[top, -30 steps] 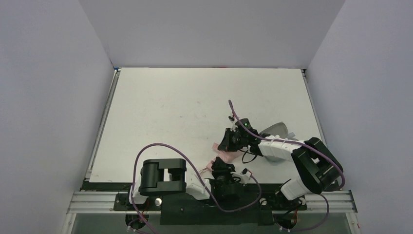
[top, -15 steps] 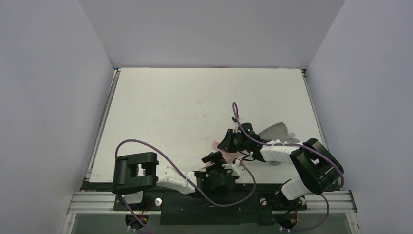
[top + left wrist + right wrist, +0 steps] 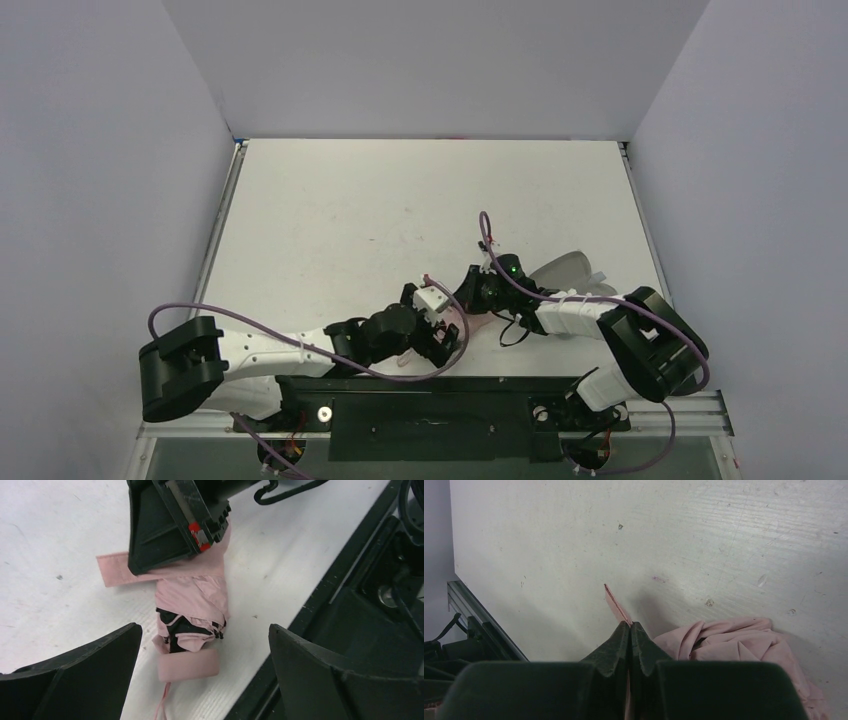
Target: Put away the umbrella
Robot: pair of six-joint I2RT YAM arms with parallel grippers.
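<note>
Left tool point(image 3: 204, 630) swung over umbrella point(image 3: 192, 590), spread jaws straddling it.

Bright, diffuse overhead light, soft shadows beside the umbrella point(image 3: 192, 592), slightly blurred wrist-view foregrounds.

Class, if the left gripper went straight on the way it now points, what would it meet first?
Probably the pink canopy of the umbrella or the right gripper holding it, just ahead of the left gripper, in line with its open gap.
</note>
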